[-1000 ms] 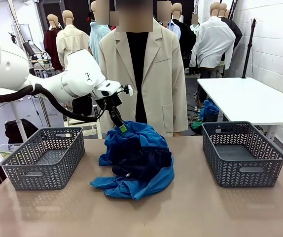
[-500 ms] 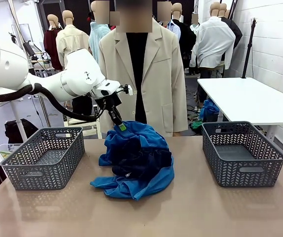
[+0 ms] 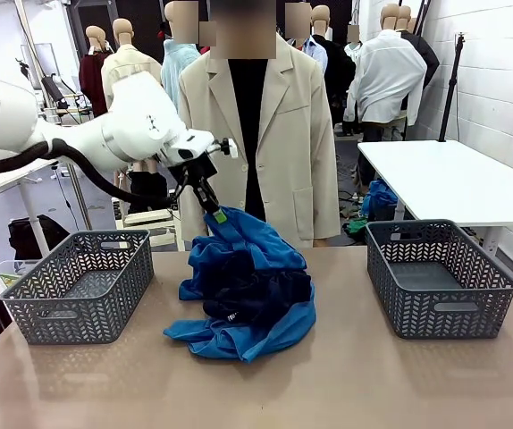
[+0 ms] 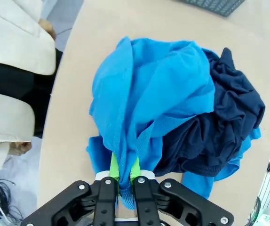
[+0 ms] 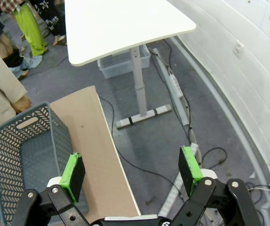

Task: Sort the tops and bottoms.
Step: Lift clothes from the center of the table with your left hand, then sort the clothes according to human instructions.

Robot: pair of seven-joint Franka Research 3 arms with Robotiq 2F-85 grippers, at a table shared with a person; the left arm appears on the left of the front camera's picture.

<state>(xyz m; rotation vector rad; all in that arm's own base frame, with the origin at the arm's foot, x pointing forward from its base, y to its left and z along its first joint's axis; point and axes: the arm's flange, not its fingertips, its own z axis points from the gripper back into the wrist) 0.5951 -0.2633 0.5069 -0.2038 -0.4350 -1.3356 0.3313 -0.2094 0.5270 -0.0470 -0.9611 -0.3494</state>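
Blue top [image 3: 249,239], pinched at a fold by the closed left pincer [image 3: 214,213], hangs straight below it, its lower part heaped with the dark bottoms [image 3: 255,290] at mid-surface [image 3: 346,384]. Left basket [image 3: 76,284] lies nearer this pincer than right basket [image 3: 440,277]; right pincer [image 5: 131,169] gapes empty.

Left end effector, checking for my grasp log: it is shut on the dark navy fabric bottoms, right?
No: the left end effector is shut, but on a fold of the bright cobalt-blue fabric top, not the dark navy fabric bottoms. The left wrist view shows it.
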